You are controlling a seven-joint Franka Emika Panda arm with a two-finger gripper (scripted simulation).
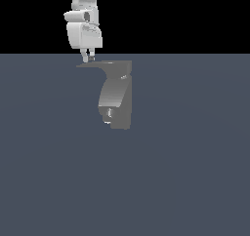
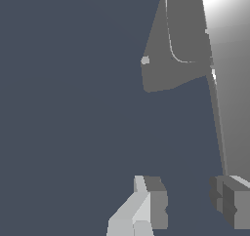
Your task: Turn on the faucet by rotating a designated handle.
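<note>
The gripper [image 1: 88, 58] hangs over the handle [image 1: 95, 64] tip atop the faucet [image 1: 117, 96]; the wrist view shows its fingers [image 2: 151, 201] parted, holding nothing.

Flat, even render; sharp, shadowless, slight glare.

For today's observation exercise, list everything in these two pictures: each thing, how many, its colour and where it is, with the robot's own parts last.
faucet: one, matte grey boxy body with a lighter curved spout, standing mid-scene on the floor.
handle: one, dark grey flat blade on top of the faucet, pointing to the exterior view's left.
floor: one, slate blue, fills the lower scene.
robot arm: one, white, above the faucet.
gripper: one, grey fingers apart, at the handle's tip.
</note>
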